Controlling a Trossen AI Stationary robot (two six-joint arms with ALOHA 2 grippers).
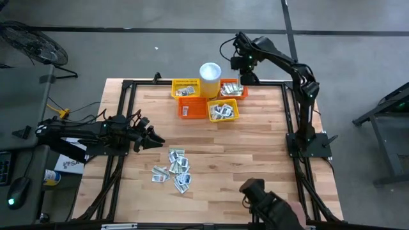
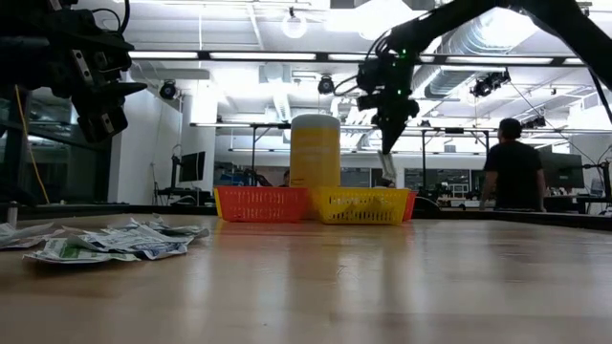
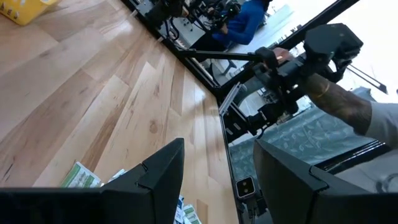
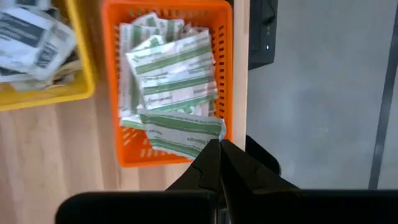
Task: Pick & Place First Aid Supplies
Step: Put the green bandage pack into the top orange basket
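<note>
While some first aid supplies (image 1: 176, 168) lie heaped on the worktop (image 1: 255, 147), green-striped packets (image 4: 171, 81), print unreadable, fill an orange basket (image 4: 221, 37). Right claw (image 4: 219, 163) hovers there, pinched shut, holding a packet; left claw (image 3: 214, 180) is half open near the heap.

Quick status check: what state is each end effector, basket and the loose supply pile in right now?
Left end effector: open, empty, beside the pile.
Right end effector: shut, holding a green-striped packet, over the far orange basket.
Far orange basket: holds green-striped packets.
Yellow baskets: hold sachets.
Loose pile: scattered flat on the table.
</note>
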